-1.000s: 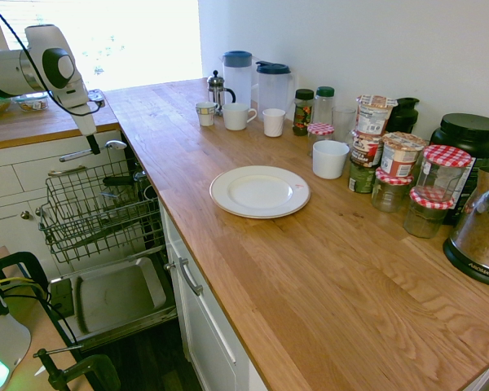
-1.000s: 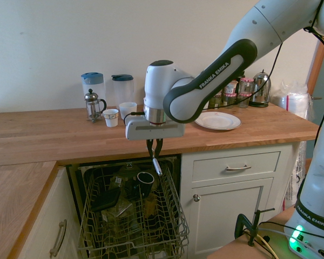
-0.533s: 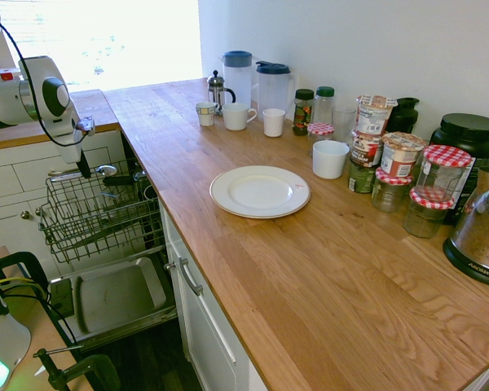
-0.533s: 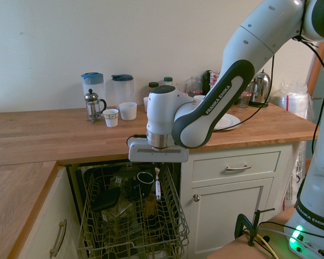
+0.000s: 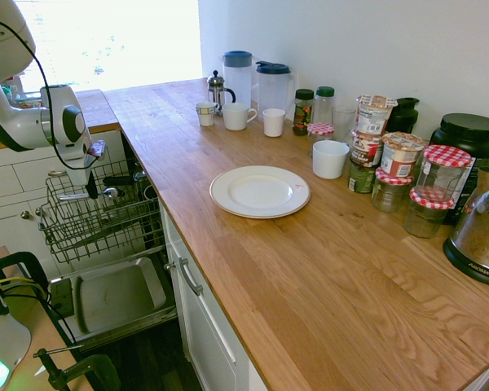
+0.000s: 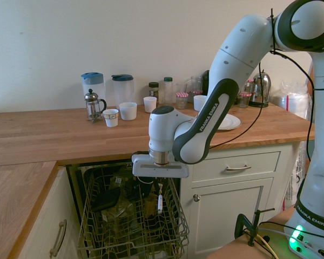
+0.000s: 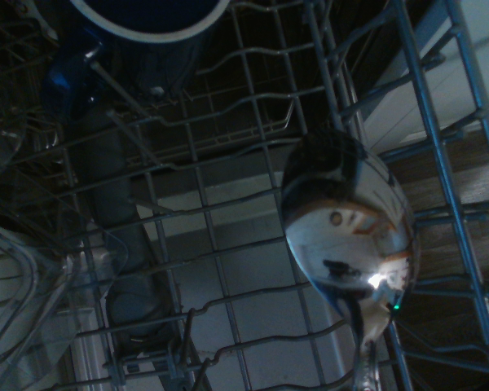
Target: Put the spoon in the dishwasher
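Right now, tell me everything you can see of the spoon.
The spoon is shiny, silver-coloured and looks metal, with an oval bowl that mirrors its surroundings and a slim handle, only the start of which shows close up. The gripper, shut on it, holds it by the handle over the dishwasher's wire rack, bowl outward. It looks clean. Whether the bowl touches the wires, I can't tell.
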You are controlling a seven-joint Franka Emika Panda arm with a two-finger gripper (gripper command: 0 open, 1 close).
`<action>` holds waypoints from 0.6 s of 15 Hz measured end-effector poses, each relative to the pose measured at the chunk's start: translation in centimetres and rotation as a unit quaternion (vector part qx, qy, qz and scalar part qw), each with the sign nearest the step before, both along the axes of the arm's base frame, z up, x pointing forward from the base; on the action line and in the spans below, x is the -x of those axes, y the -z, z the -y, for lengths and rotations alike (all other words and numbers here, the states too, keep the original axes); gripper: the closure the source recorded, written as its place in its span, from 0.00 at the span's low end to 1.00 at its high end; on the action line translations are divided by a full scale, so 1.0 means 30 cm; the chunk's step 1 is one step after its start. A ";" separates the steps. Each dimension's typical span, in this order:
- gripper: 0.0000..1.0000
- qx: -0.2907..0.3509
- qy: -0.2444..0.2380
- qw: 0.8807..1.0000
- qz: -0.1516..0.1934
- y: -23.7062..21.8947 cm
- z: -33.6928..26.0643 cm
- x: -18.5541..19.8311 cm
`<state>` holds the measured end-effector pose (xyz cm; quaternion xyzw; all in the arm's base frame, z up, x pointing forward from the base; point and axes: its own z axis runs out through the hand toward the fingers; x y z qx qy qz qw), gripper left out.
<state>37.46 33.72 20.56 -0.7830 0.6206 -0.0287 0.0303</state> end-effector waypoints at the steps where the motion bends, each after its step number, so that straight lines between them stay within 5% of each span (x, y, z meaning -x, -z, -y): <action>1: 1.00 0.000 0.000 1.000 -0.004 0.028 -0.001 -0.012; 9: 1.00 -0.003 0.001 0.999 -0.037 0.220 0.026 -0.110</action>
